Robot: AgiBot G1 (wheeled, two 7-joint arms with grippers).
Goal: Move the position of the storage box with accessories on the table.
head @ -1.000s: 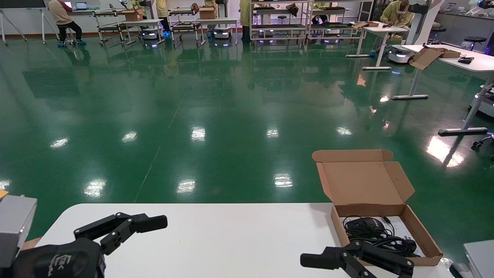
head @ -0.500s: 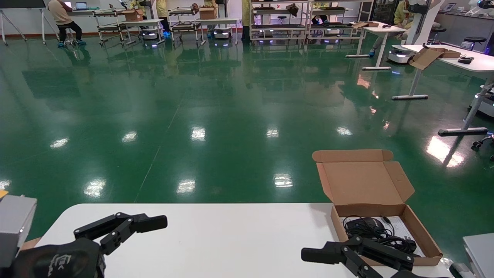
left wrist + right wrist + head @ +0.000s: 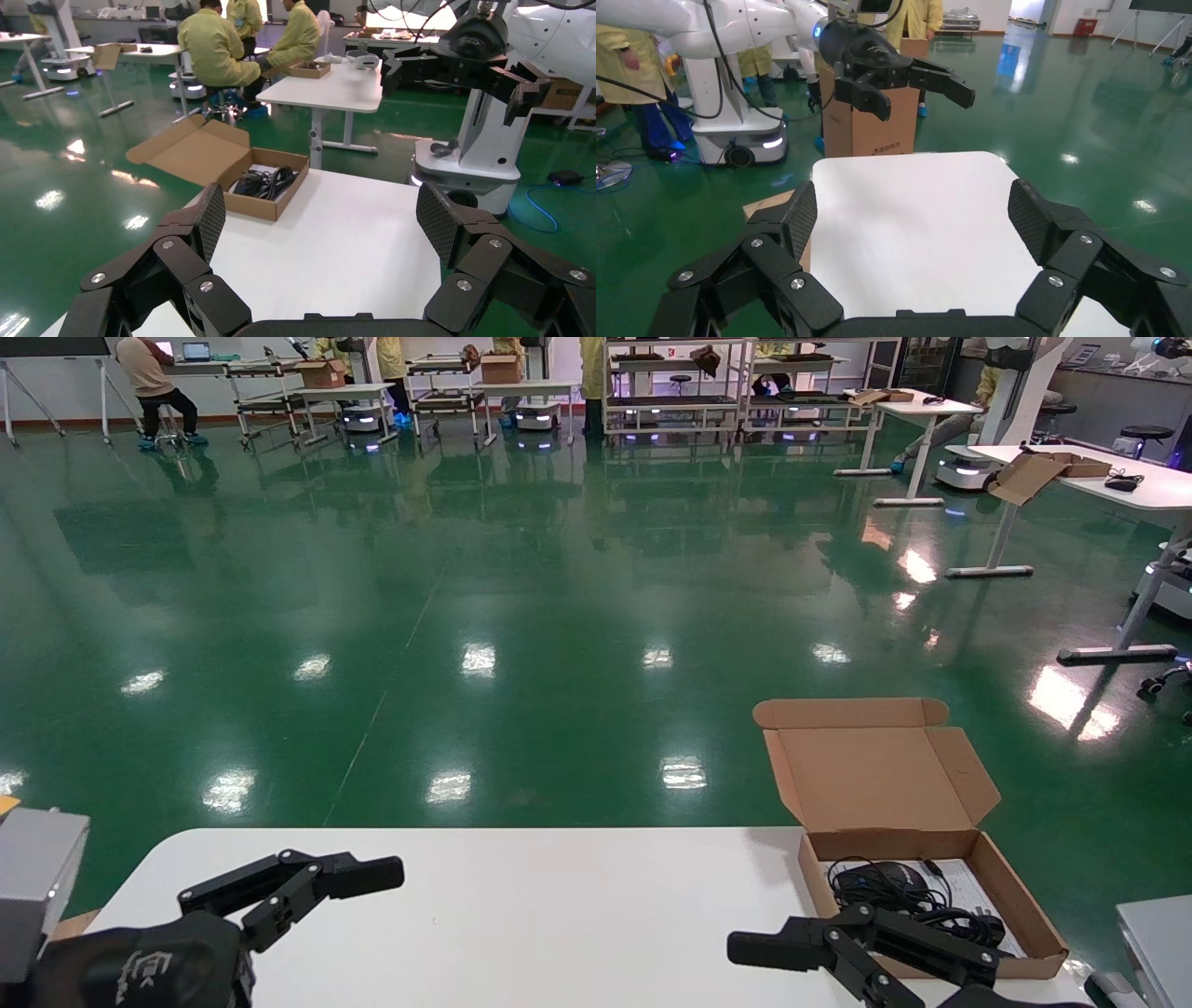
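Where the white table point(image 3: 559, 915) fills the near ground, its top lies bare apart from the storage box point(image 3: 1015, 905) at its far right corner, lid flap raised, with the black mouse point(image 3: 889, 876) and coiled cable point(image 3: 941, 913) on a white sheet inside. Beyond spreads a glossy green floor point(image 3: 521, 598) with distant desks point(image 3: 1131, 486) and racks. My left gripper point(image 3: 323, 232) hovers near left, fingers spread wide; my right gripper point(image 3: 912, 225) hovers just beside the box, likewise spread, nothing held.
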